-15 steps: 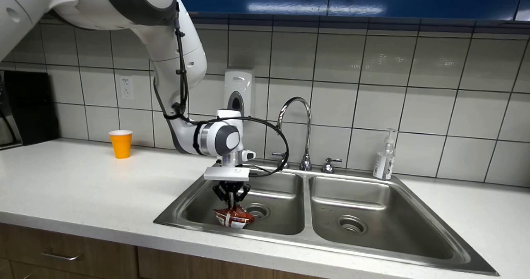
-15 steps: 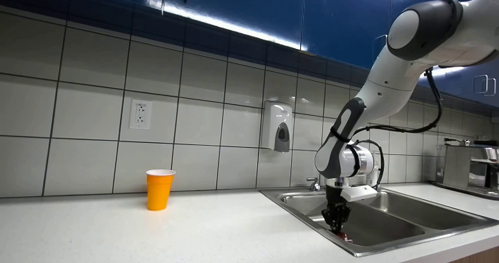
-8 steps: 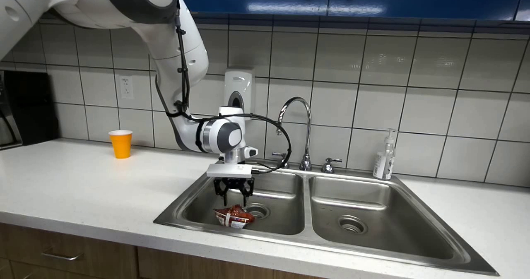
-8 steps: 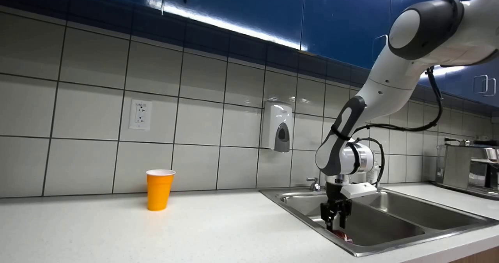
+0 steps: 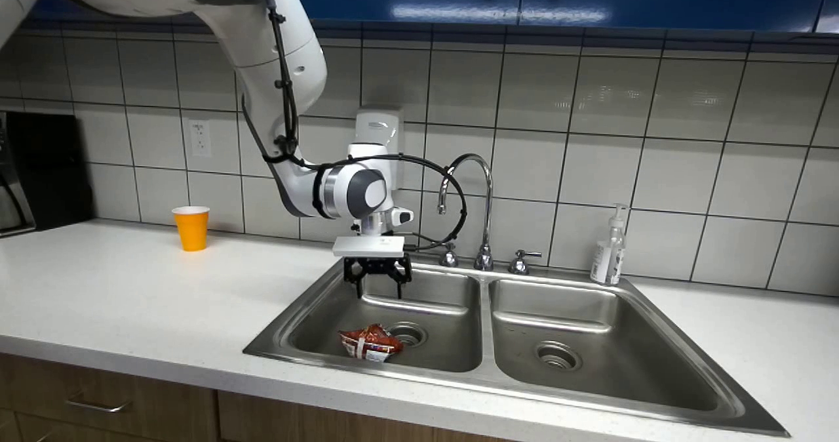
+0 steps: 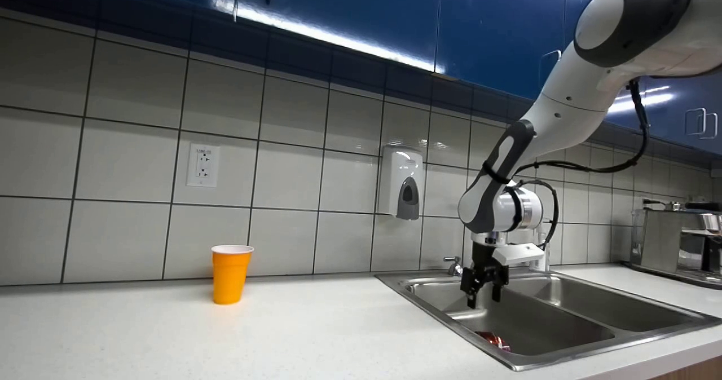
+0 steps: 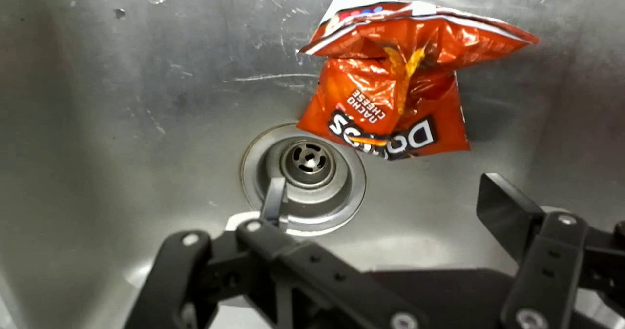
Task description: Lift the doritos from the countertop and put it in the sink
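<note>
The doritos, a crumpled red bag (image 5: 370, 345), lies on the floor of a basin of the steel sink (image 5: 486, 337), beside the drain. In an exterior view only a bit of the red bag (image 6: 494, 340) shows past the sink edge. From the wrist view, the whole bag (image 7: 385, 92) appears ahead of the fingers, its lettering upside down. My gripper (image 5: 379, 296) hangs above that basin, clear of the bag. Its fingers are spread wide, and nothing sits between the gripper's tips (image 7: 383, 180).
An orange cup (image 5: 191, 229) stands on the white countertop (image 5: 131, 298). Behind the sink rise a curved faucet (image 5: 488, 212) and its handles; a soap bottle (image 5: 609, 248) stands by the rear rim. A wall dispenser (image 6: 401, 182) and blue cabinets (image 6: 350, 13) are above.
The fingers have parted and let go of the bag, which stays in the basin. My gripper has then risen straight up, away from it.
</note>
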